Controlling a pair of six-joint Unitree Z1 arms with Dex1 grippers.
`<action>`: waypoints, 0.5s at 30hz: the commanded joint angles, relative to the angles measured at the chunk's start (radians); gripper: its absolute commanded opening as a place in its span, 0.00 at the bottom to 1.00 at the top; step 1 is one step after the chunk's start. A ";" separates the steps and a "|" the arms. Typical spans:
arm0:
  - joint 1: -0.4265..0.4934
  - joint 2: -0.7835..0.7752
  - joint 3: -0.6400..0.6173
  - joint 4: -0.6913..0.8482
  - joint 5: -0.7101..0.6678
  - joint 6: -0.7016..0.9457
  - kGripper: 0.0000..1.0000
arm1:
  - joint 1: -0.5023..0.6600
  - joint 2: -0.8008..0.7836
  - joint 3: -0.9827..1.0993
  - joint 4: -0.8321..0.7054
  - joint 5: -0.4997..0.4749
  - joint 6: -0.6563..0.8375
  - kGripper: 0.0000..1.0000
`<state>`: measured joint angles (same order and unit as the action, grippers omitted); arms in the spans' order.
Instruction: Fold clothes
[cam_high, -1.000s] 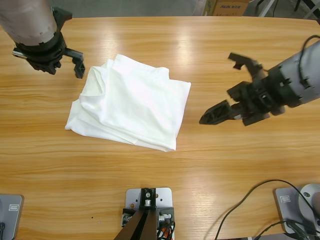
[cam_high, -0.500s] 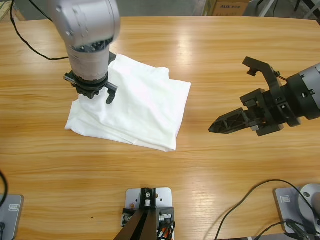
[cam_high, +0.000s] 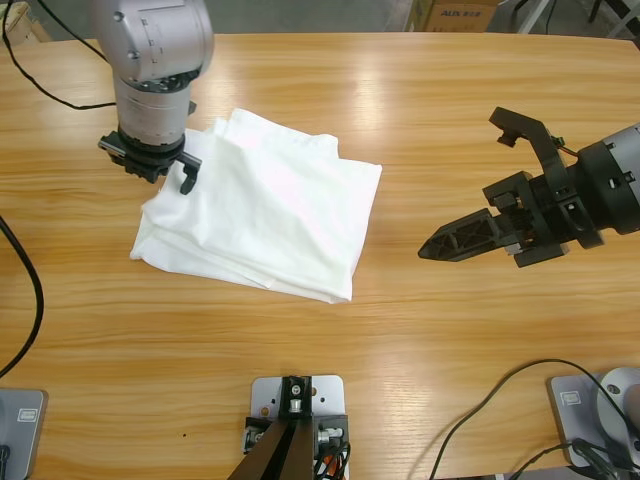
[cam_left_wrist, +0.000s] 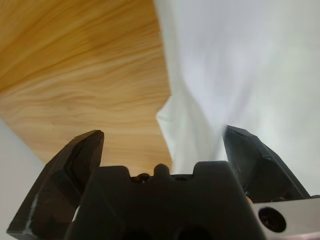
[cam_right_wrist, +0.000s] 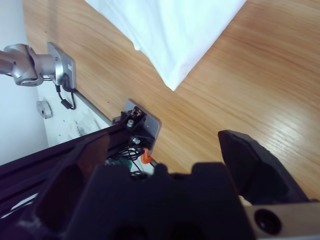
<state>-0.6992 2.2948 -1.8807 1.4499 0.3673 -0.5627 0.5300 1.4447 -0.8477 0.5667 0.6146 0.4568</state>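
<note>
White T-shirt (cam_high: 265, 215) lies folded in a rough rectangle, left of centre on the wooden tabletop (cam_high: 420, 120). Left claw (cam_high: 160, 170) points down over the shirt's far-left corner, jaws spread, 1 over cloth, 1 over bare wood. Right claw (cam_high: 470, 190) hangs well right of the shirt, jaws wide apart, holding nothing.
</note>
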 joint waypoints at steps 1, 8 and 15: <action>0.076 -0.060 0.107 0.008 0.004 0.009 0.91 | -0.008 0.024 0.022 -0.053 0.043 0.003 0.89; 0.141 -0.291 0.203 -0.101 -0.162 0.099 0.90 | -0.008 0.092 0.030 -0.209 0.076 0.069 0.89; 0.227 -0.480 0.337 -0.182 -0.420 0.213 0.90 | -0.008 0.231 0.171 -0.537 0.054 0.181 0.99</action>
<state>-0.5440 1.9524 -1.6665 1.3270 0.1258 -0.4291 0.5290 1.5294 -0.8151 0.2794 0.6707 0.5474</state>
